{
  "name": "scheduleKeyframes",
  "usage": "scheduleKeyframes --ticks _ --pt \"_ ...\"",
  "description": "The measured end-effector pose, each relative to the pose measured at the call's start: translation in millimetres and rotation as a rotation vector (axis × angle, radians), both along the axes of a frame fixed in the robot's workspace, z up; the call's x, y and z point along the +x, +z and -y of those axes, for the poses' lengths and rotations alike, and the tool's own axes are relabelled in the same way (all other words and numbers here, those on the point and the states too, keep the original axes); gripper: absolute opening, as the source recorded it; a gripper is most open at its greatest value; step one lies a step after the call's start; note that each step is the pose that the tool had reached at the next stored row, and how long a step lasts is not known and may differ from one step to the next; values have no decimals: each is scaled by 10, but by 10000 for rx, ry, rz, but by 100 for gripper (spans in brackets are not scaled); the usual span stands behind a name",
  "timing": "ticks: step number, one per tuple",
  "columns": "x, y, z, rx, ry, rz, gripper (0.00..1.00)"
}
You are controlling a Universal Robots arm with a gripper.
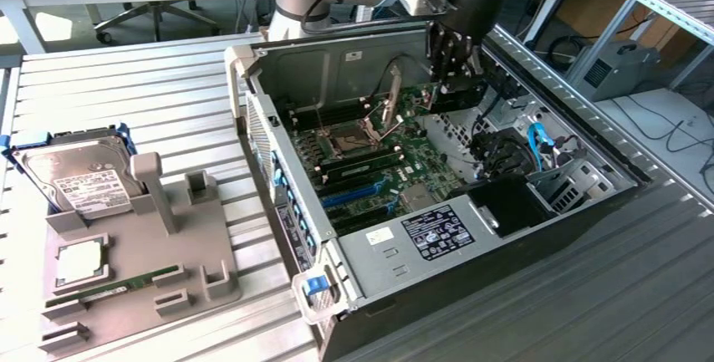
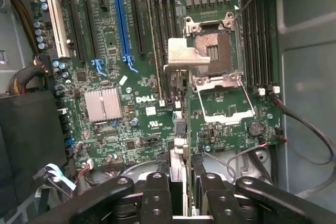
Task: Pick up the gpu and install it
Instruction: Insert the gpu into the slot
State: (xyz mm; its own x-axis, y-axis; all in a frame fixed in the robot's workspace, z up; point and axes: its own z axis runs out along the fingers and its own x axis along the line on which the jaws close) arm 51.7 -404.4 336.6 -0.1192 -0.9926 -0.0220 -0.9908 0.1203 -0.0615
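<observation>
While the gripper [image 1: 456, 65] hangs inside the open computer case [image 1: 251, 86], its fingers [image 2: 157, 195] are pressed onto the graphics card [image 2: 184, 140]. The wrist view shows the card edge-on, a thin slab held upright over the motherboard [image 2: 110, 145], beside the open processor socket [image 2: 215, 51] and not seated in any slot. Done well, I judge, this step wants the card kept upright, its long edge parallel to the chosen slot and its metal bracket [image 2: 185, 56] lined up with the case wall, followed by a straight, even descent. Any tilt could jam one corner or scrape neighbouring parts. Which slot lies directly beneath the card I cannot tell. Counting: one arm, one gripper, one graphics card, one case, one motherboard, one processor socket, one ribbed silver heat sink [image 2: 102, 103], one long blue slot [image 2: 120, 24] and one white slot [image 2: 55, 19]. On the grey holder [image 1: 167, 245] at the exterior view's left sit one hard drive [image 1: 79, 178] and one green memory stick [image 1: 134, 282].
</observation>
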Motion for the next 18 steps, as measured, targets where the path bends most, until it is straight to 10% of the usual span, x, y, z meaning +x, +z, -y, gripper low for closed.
scheduleKeyframes --ticks 6,18 --pt "0 -2 0 0 1691 0 27" --pt "-32 -2 1 -3 2012 0 27"
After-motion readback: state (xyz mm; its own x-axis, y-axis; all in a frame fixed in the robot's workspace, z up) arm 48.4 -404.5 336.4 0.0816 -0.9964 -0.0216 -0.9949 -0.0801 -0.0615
